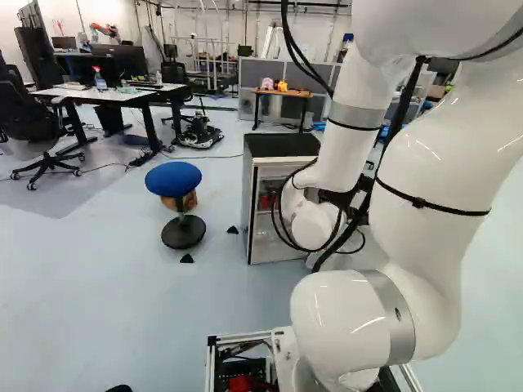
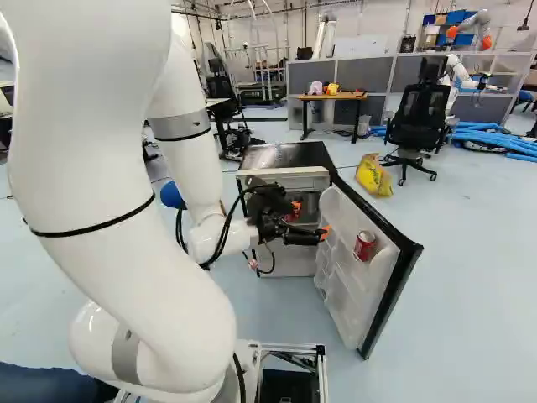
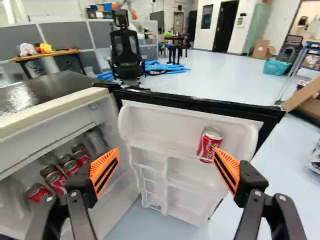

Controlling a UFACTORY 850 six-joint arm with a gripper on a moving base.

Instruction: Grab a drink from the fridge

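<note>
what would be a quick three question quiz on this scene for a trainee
1. Multiple choice: where is the red can set apart from the other cans in the fridge?
a) on the fridge's top
b) in the open door
c) on the floor

2. True or false: the end effector stands open, with no can gripped.

3. Fill in the blank: in the left base view, the stool near the fridge has a ____ seat.

Key: 1 b; 2 true; 3 blue
</note>
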